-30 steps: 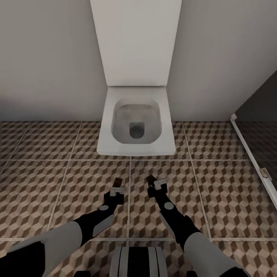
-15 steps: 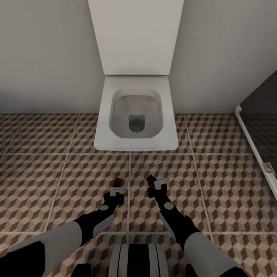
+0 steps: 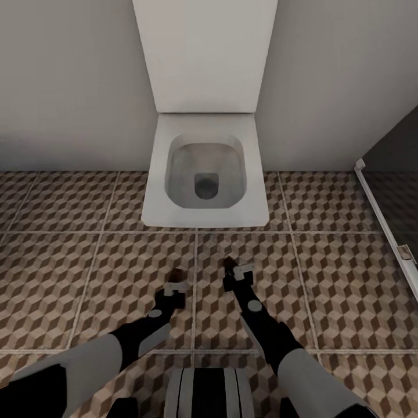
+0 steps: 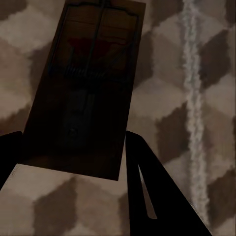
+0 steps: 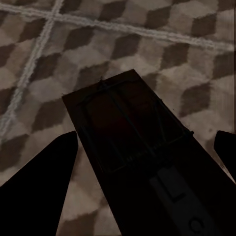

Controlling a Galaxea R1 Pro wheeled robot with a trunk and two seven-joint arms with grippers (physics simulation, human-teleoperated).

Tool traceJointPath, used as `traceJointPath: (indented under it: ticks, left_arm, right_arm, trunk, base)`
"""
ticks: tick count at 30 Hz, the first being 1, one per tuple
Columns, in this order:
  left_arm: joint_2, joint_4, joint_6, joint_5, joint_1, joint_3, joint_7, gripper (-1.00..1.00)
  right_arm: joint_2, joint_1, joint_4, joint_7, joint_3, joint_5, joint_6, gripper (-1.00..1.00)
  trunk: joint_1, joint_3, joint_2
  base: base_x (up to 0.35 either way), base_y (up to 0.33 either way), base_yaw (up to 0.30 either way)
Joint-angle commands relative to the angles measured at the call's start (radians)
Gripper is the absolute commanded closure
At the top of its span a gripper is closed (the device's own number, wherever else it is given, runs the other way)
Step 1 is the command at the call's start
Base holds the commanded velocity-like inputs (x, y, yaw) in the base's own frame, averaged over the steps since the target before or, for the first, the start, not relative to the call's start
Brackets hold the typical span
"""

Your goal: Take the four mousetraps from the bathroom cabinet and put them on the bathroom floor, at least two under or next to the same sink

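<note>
Two mousetraps are held just above the bathroom floor (image 3: pixel 87 278), in front of a white toilet. My left gripper (image 3: pixel 176 280) is shut on one mousetrap (image 3: pixel 177 272). In the left wrist view this mousetrap (image 4: pixel 83 93) is a dark brown board with wire parts. It sits between my left gripper's (image 4: pixel 73 137) dark fingers (image 4: pixel 152 191), very close to the cube-pattern tiles (image 4: pixel 206 59). My right gripper (image 3: pixel 234 270) is shut on the other mousetrap (image 3: pixel 228 263). In the right wrist view that mousetrap (image 5: pixel 132 142) lies between the fingers (image 5: pixel 44 182) of my right gripper (image 5: pixel 147 140), over the tiles (image 5: pixel 147 44).
The white toilet (image 3: pixel 204 174) with its raised lid (image 3: pixel 204 55) stands against the grey wall straight ahead. A dark shower area with a white frame edge (image 3: pixel 380 217) borders the tiles at the right. Tiled floor spreads to both sides of the arms.
The view first sank lower toward the floor, then held still. Both grippers have since sunk a little toward the tiles, still gripping their mousetraps.
</note>
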Motion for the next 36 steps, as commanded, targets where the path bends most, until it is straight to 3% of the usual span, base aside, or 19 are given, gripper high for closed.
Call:
traceJointPath:
  ticks: [1,2,3,5,12,23,25,26,29,36]
  left_arm:
    - [0.003,-0.002,-0.004,0.005,-0.001,-0.008,0.01,1.0]
    - [0.005,-0.002,-0.005,0.005,-0.002,-0.007,0.01,1.0]
    - [0.008,-0.002,-0.006,0.005,-0.001,-0.005,0.01,1.0]
    - [0.01,-0.001,-0.005,0.003,-0.002,-0.001,0.011,1.0]
    - [-0.005,-0.001,0.0,-0.003,-0.005,0.008,0.078,1.0]
    - [-0.02,-0.006,0.05,-0.015,-0.061,0.014,0.1,1.0]
    - [-0.027,-0.007,0.05,-0.047,-0.063,0.015,0.101,1.0]
    - [-0.03,-0.008,0.049,-0.108,-0.064,0.014,0.102,1.0]
    - [-0.029,-0.007,0.045,-0.19,-0.065,0.014,0.102,1.0]
    - [-0.029,-0.007,0.042,-0.224,-0.065,0.013,0.098,1.0]
  right_arm:
    - [0.0,-0.001,-0.007,-0.011,0.004,0.009,0.002,1.0]
    - [0.0,-0.001,-0.012,-0.012,0.004,0.019,0.005,1.0]
    - [0.001,-0.001,-0.017,-0.011,0.004,0.061,0.005,1.0]
    - [0.004,-0.001,-0.017,-0.009,0.004,0.084,0.002,1.0]
    - [0.03,-0.001,-0.006,-0.005,0.003,0.101,-0.062,1.0]
    - [0.03,-0.001,0.055,-0.001,0.003,0.108,-0.08,1.0]
    - [0.03,-0.001,0.059,-0.001,0.003,0.109,-0.081,1.0]
    - [0.03,-0.001,0.061,-0.001,0.002,0.109,-0.081,1.0]
    - [0.03,-0.001,0.063,-0.002,0.002,0.109,-0.091,1.0]
    - [0.03,-0.001,0.064,-0.003,0.002,0.109,-0.127,1.0]
  trunk:
    - [0.0,-0.001,0.0]
    - [0.0,-0.001,0.0]
    - [0.0,-0.001,0.0]
    - [0.0,-0.001,0.0]
    - [0.0,-0.001,0.0]
    - [0.0,-0.001,0.0]
    - [0.0,-0.001,0.0]
    - [0.0,-0.001,0.0]
    - [0.0,-0.001,0.0]
    - [0.0,-0.001,0.0]
  base:
    - [0.0,0.0,0.0]
    - [0.0,0.0,0.0]
    - [0.0,0.0,0.0]
    - [0.0,0.0,0.0]
    - [0.0,0.0,0.0]
    - [0.0,0.0,0.0]
    - [0.0,0.0,0.0]
    - [0.0,0.0,0.0]
    - [0.0,0.0,0.0]
    - [0.0,0.0,0.0]
